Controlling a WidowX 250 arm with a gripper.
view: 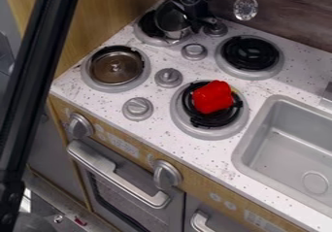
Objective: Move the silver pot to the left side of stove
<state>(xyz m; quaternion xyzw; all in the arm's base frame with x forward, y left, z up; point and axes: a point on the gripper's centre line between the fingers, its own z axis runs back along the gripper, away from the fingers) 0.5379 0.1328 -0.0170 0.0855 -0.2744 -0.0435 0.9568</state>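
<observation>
The silver pot (pixel 173 20) is at the back left corner of the stove, over the back left burner (pixel 144 35). It looks tilted, its round dark opening turned partly toward the front. The wooden side panel (pixel 104 17) rises just beside this burner on the left, and the dark wood-grain back wall (pixel 285 17) stands close behind, so both edges are near the pot. A small grey knob (pixel 215 29) sits just to the right of the pot, and another knob (pixel 194 51) is near it toward the front.

Speckled countertop (pixel 156 56) shows between the pot and the front left burner (pixel 88 75), where a round brownish metal disc (pixel 115 67) lies. More countertop runs in a strip between the left burners and the right ones, broken by a middle knob (pixel 169 77) and a front knob (pixel 137 108). The back right burner (pixel 249 53) is well apart from the pot. A red object (pixel 212 96) rests on the front right burner (pixel 209 131), near the sink (pixel 241 146). A clear utensil (pixel 245 8) hangs by the back wall.

The black gripper (pixel 198 20) hangs down from the top edge, against the right side of the pot as seen here. Its dark parts overlap the pot's rim; I cannot tell how far the jaws are spread or whether they pinch it.
</observation>
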